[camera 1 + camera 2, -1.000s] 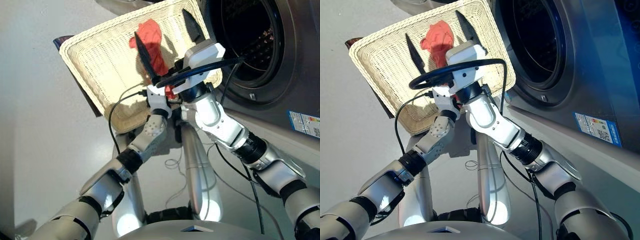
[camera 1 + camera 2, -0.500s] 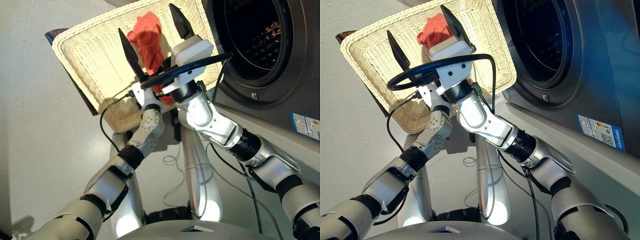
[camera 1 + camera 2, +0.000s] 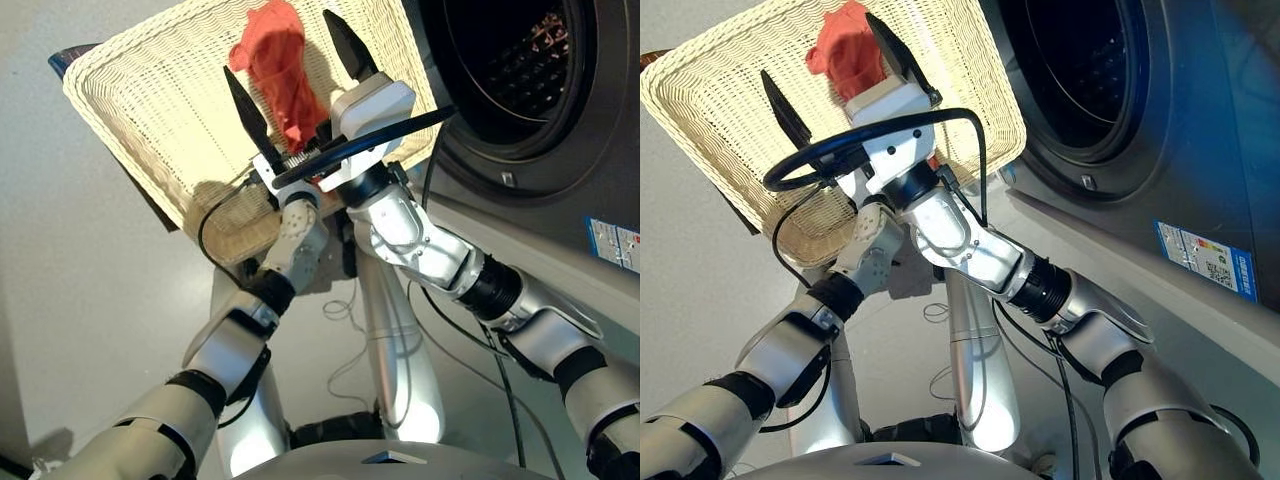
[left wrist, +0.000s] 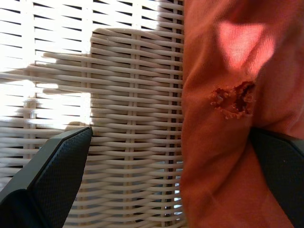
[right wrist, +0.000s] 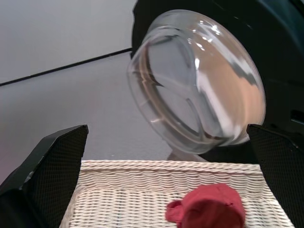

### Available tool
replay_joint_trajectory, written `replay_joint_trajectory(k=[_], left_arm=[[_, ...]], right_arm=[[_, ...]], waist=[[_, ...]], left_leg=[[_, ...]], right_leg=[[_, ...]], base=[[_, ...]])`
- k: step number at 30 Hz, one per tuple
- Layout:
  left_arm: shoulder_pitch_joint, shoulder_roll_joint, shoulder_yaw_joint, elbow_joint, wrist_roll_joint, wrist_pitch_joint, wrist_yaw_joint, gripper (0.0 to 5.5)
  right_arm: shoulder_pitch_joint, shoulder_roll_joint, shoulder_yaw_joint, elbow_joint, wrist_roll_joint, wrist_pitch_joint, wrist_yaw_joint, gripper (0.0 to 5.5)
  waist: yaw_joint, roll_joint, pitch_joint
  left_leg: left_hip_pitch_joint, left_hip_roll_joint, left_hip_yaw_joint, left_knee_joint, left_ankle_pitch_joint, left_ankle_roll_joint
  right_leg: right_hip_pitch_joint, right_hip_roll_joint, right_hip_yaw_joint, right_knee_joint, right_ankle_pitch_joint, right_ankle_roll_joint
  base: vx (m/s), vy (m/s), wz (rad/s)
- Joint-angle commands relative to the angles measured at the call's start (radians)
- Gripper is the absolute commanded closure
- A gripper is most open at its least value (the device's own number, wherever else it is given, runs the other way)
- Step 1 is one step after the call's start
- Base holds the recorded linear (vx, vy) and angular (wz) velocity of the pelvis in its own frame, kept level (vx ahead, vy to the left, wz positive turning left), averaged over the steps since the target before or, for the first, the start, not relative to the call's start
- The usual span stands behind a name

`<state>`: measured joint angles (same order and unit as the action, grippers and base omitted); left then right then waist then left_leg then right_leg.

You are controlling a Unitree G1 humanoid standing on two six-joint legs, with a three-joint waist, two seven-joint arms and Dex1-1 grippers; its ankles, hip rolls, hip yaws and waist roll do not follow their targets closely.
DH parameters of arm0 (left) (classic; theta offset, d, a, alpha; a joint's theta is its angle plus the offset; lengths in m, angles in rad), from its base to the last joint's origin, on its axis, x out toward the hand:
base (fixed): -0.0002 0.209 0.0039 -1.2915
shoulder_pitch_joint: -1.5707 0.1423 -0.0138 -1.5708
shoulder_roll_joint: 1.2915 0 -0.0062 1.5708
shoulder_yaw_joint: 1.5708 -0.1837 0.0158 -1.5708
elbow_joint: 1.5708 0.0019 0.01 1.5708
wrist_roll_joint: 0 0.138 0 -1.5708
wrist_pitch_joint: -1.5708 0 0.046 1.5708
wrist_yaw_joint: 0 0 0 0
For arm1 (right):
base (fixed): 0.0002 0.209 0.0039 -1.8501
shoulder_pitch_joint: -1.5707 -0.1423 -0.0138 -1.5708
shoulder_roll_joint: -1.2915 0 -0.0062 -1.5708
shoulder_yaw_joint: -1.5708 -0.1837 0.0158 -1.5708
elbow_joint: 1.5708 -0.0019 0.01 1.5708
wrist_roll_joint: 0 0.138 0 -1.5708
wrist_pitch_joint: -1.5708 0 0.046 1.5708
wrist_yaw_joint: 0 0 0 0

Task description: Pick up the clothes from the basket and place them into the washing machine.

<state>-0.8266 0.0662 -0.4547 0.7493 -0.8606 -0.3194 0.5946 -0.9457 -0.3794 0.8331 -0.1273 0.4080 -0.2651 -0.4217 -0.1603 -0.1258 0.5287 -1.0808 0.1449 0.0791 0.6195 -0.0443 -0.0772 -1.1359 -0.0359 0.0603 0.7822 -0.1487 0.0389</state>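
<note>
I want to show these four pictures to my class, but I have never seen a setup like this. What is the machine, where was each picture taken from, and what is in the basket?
This is a humanoid robot with two arms, each ending in a gripper of two black fingers. The two wide pictures come from a pair of cameras in its head, looking down over its arms. The other two come from cameras on its wrists, looking out between the fingers.

In front of it lies a cream wicker basket, and in it a coral red garment. No second garment shows. To the right is the washing machine, its porthole open; the right wrist picture shows its glass door swung out.

The left gripper is open over the basket, right at the red garment, but nothing is held yet. The right gripper is open too, and empty.
</note>
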Motion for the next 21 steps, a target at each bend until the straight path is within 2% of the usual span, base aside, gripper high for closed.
replay_joint_trajectory(k=[1, 2, 3, 4, 5, 7, 18, 21], left_arm=[[-0.081, -0.047, 0.023, 0.075, 0.034, -0.005, 0.000, 1.04], [-0.083, -0.050, 0.023, 0.077, 0.038, -0.006, 0.004, 2.63], [-0.086, -0.053, 0.023, 0.079, 0.042, -0.007, 0.006, 3.00], [-0.087, -0.055, 0.019, 0.078, 0.049, -0.008, 0.008, 3.08], [-0.091, -0.058, 0.021, 0.080, 0.044, -0.010, 0.006, 4.64], [-0.096, -0.061, 0.020, 0.085, 0.041, -0.012, 0.005, 5.50], [-0.119, -0.068, 0.014, 0.093, 0.049, -0.015, 0.011, 5.50], [-0.101, -0.057, -0.003, 0.060, 0.062, -0.012, 0.010, 5.50]], right_arm=[[-0.045, 0.030, -0.008, -0.145, -0.045, -0.039, 0.029, 0.00], [-0.047, 0.028, -0.007, -0.150, -0.045, -0.041, 0.033, 0.00], [-0.047, 0.024, -0.009, -0.155, -0.045, -0.041, 0.036, 0.00], [-0.046, 0.019, -0.011, -0.160, -0.044, -0.043, 0.040, 0.00], [-0.045, 0.015, -0.011, -0.161, -0.042, -0.044, 0.042, 0.00], [-0.042, 0.009, -0.010, -0.163, -0.039, -0.045, 0.044, 0.00], [-0.046, -0.016, 0.000, -0.149, -0.014, -0.052, 0.054, 0.00], [-0.030, -0.037, -0.003, -0.142, 0.042, -0.054, 0.065, 0.00]], waist=[[-0.003, -0.014, -0.009], [-0.004, -0.014, -0.009], [-0.004, -0.012, -0.009], [-0.004, -0.011, -0.009], [-0.005, -0.009, -0.009], [-0.004, -0.007, -0.009], [-0.003, 0.007, -0.009], [-0.001, 0.013, -0.009]], left_leg=[[-0.043, 0.016, 0.028, 0.026, -0.012, -0.013], [-0.047, 0.017, 0.025, 0.029, -0.014, -0.012], [-0.050, 0.018, 0.024, 0.031, -0.014, -0.012], [-0.053, 0.019, 0.024, 0.033, -0.015, -0.012], [-0.051, 0.020, 0.024, 0.032, -0.015, -0.012], [-0.052, 0.020, 0.025, 0.031, -0.015, -0.012], [-0.056, 0.024, 0.029, 0.025, -0.009, -0.013], [-0.047, 0.022, 0.035, 0.017, -0.003, -0.014]], right_leg=[[-0.041, 0.010, 0.010, 0.005, 0.005, 0.026], [-0.041, 0.011, 0.011, 0.005, 0.005, 0.026], [-0.043, 0.011, 0.011, 0.006, 0.005, 0.026], [-0.045, 0.013, 0.012, 0.006, 0.004, 0.026], [-0.046, 0.013, 0.013, 0.005, 0.004, 0.026], [-0.050, 0.014, 0.015, 0.004, 0.006, 0.026], [-0.055, 0.013, 0.021, 0.002, 0.014, 0.028], [-0.047, 0.011, 0.021, -0.004, 0.021, 0.027]], base=[[0.000, 0.000, 0.000], [0.000, 0.000, 0.000], [0.000, 0.000, 0.000], [0.000, 0.000, 0.000], [0.000, 0.000, 0.000], [0.000, 0.000, 0.000], [0.000, 0.000, 0.000], [0.000, 0.000, 0.000]])
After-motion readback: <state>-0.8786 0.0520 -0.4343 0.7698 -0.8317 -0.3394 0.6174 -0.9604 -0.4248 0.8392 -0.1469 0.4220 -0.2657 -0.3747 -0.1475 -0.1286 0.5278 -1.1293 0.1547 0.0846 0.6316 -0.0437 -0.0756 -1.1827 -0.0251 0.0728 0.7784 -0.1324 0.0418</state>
